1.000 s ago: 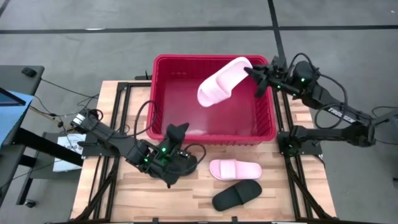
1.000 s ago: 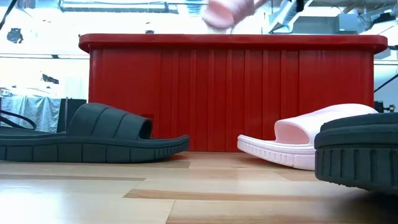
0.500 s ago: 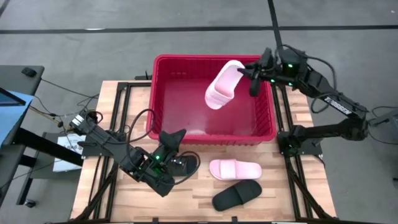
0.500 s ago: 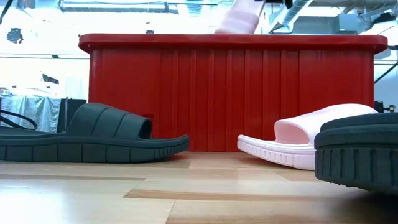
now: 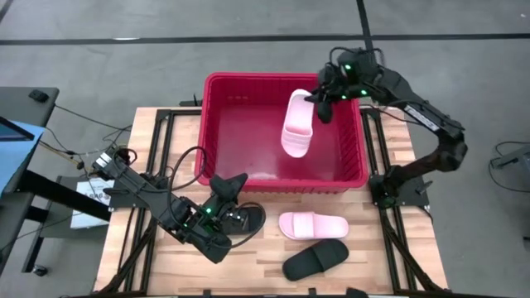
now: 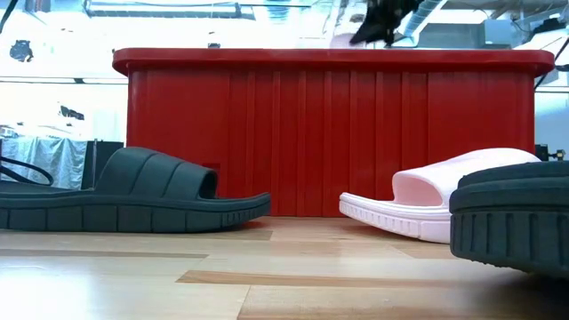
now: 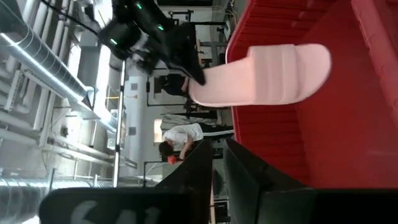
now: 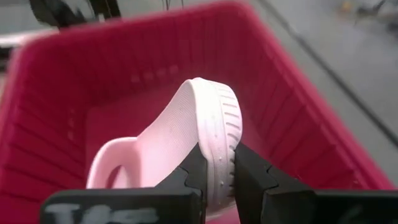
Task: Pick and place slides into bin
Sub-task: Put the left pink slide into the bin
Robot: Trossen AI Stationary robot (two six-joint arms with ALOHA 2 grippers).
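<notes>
The red bin (image 5: 248, 165) stands at the table's far middle. A pale pink slide (image 5: 296, 126) hangs above its right half, with my right gripper (image 5: 320, 101) shut on it. On the wood in front of the bin lie a second pink slide (image 5: 312, 225) and a black slide (image 5: 315, 260), both sole down. Another black slide (image 5: 248, 217) lies partly under my left arm. My left gripper (image 5: 229, 184) is shut on nothing, held level above the table, pointing at the bin's near wall. My right gripper pinches the slide's sole at its heel end (image 8: 214, 140), one finger on the footbed and one on the underside. The fingers come from the table's right, slanting down. The slide hangs clear over the bin, tilted, with its strap and toe end (image 5: 296, 149) lowest.
Bare wood lies left of the slides in front of the bin. Black frame rails (image 5: 389, 240) run along both sides of the table. In the left wrist view a person (image 7: 177, 140) shows in the room beyond.
My right gripper has swung toward the table's left over the bin and tipped downward. The pink slide has turned with it, from lying slantwise across the bin to hanging with its toe end toward the near side. My left arm has shifted slightly toward the near-left.
</notes>
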